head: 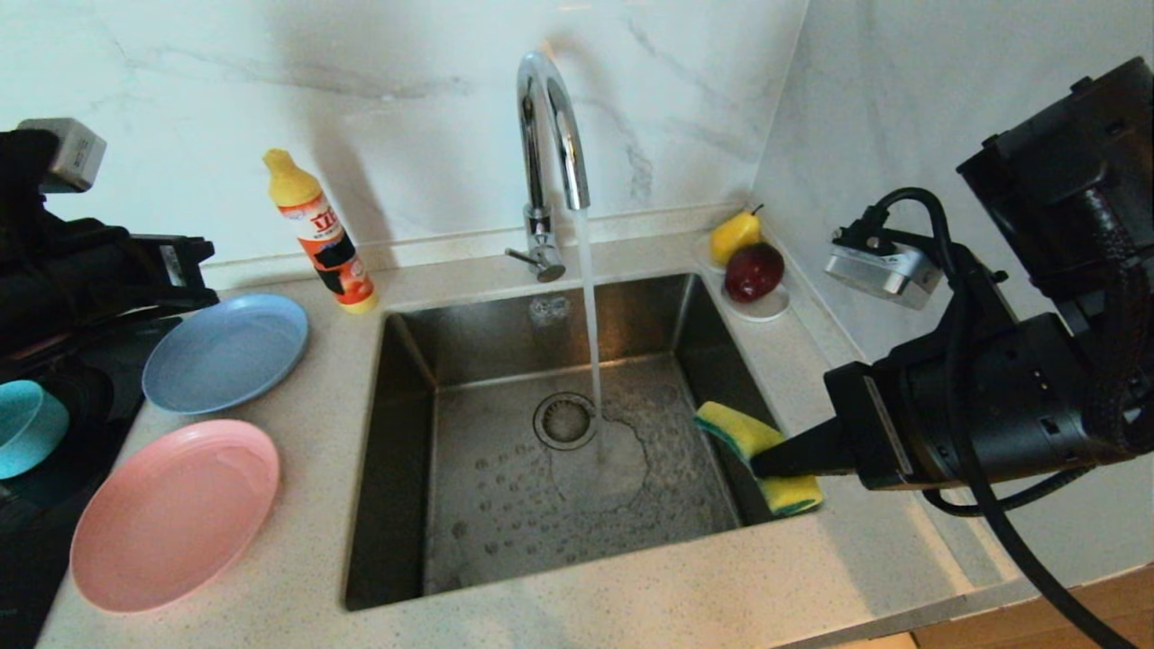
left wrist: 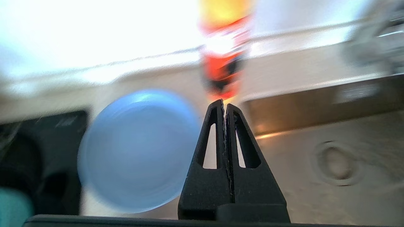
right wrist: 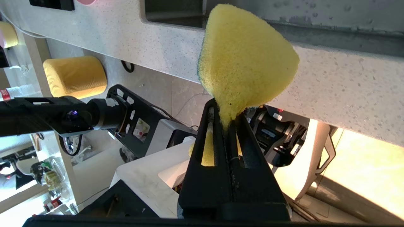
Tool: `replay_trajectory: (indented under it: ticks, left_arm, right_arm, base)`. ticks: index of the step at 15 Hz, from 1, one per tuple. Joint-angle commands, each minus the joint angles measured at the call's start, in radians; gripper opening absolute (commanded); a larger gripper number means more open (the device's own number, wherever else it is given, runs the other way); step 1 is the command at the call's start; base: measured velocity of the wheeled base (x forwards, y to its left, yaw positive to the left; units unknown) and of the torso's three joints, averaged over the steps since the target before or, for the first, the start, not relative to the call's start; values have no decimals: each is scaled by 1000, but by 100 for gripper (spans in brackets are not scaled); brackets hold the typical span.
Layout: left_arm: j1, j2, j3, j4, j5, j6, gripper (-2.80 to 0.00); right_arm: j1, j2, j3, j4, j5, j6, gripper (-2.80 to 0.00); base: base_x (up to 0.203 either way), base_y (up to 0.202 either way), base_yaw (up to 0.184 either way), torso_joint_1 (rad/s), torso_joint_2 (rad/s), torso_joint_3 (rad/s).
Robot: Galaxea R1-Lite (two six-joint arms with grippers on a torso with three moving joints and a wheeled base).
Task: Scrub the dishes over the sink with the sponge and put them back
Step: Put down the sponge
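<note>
We see the matte blue round plate point(head: 225, 351) behind the matte pink round plate point(head: 175, 514), both left of the square stainless-steel sink point(head: 451, 505); the small teal bowl point(head: 27, 428) lies further left.

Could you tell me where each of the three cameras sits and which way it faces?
Head view: high up, facing down at the sink; both arms show at the edges.
Left wrist view: behind the shut left gripper, facing the blue plate.
Right wrist view: behind the right gripper, shut on the sponge.
Shared: head and left wrist views both show the blue plate.
</note>
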Motion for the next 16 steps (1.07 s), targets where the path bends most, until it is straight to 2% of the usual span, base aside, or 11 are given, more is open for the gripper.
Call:
replay_trajectory:
  ticks: [1, 4, 7, 11, 14, 15, 16]
  left_arm:
    - [-86, -173, 39, 8, 13, 6, -280]
    - [-122, -471, 145, 70, 18, 9, -280]
    - [-134, -793, 272, 209, 16, 12, -280]
    - [-140, -1218, 445, 468, -52, 14, -280]
    - [-141, -1465, 609, 657, -81, 32, -280]
    - [-142, -1506, 690, 682, -51, 43, -280]
    - [-142, -1514, 758, 682, 21, 51, -280]
  right_arm:
    - [-4, -11, 2, 5, -4, 3, -280]
    - [-12, -27, 7, 9, -2, 1, -280]
    - [-8, -40, 19, 8, -2, 5, -280]
    - [-8, -46, 22, 8, -4, 4, -280]
    - [-9, -48, 25, 7, -4, 3, -280]
    - [-11, -48, 25, 7, -4, 2, -280]
    - [-11, -51, 26, 9, -4, 2, -280]
  base:
    - [0, 0, 0, 0, 0, 0]
    - [0, 0, 0, 0, 0, 0]
    - [0, 0, 0, 0, 0, 0]
    - [0, 0, 0, 0, 0, 0]
    - [0, 0, 0, 0, 0, 0]
    - [0, 0, 0, 0, 0, 0]
    - [0, 0, 0, 0, 0, 0]
